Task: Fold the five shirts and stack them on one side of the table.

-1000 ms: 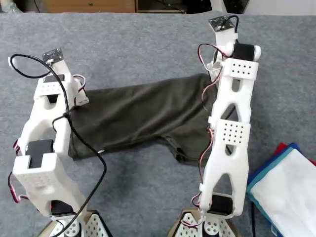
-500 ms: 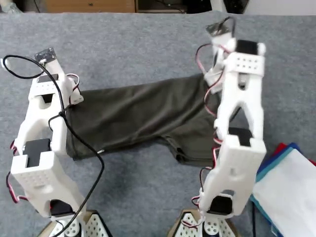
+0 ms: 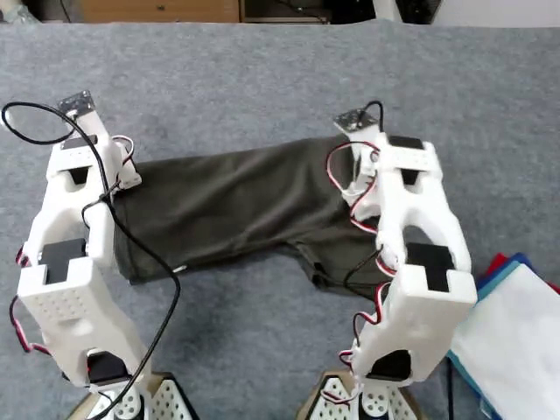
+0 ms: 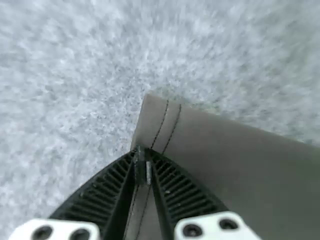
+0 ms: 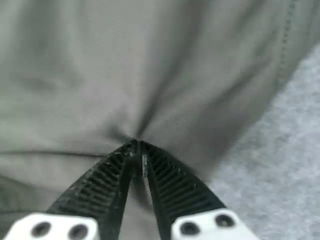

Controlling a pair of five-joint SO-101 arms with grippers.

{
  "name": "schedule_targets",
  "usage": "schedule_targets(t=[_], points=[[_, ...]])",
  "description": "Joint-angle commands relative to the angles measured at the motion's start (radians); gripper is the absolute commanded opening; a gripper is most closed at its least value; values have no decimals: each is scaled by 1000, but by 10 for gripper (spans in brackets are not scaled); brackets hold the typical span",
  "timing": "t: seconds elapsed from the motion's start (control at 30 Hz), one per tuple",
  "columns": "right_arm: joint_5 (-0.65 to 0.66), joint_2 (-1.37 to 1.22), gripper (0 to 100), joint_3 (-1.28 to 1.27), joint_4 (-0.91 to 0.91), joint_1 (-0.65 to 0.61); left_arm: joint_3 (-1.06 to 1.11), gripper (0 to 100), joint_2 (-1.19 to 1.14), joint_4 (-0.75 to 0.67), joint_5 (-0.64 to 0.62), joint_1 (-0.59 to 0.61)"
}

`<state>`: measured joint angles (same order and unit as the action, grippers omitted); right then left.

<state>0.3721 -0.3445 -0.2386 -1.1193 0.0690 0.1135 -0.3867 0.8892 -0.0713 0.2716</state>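
Fingers are hard to read from the high view. I see the left gripper (image 3: 127, 178) at the left edge of the dark olive shirt (image 3: 236, 206) and the right gripper (image 3: 357, 182) over its right part. The shirt lies spread mid-tabletop (image 3: 262, 79), with a folded stack (image 3: 516, 337) at the near right corner.

Left wrist view: fingers (image 4: 112, 185) together, clamped on the shirt's stitched hem near a corner.

Right wrist view: fingers (image 5: 170, 185) together, pinching a pucker of shirt fabric, grey tabletop beside it.
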Motion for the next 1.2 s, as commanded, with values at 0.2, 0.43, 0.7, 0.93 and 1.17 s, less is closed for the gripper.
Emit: schedule_targets(t=[0.2,0.43,0.7,0.93,1.17], points=[[95,18,5,-10,5,107,-445,20,-265,282,-5,17],[117,102,5,-5,-18,27,-508,20,-297,344,-6,23],[133,298,6,151,-87,-8,-529,20,-113,480,-9,46],[129,96,6,360,-83,-18,-272,20,194,506,28,-8],[124,-124,5,472,-20,-15,293,20,478,302,44,-75]])
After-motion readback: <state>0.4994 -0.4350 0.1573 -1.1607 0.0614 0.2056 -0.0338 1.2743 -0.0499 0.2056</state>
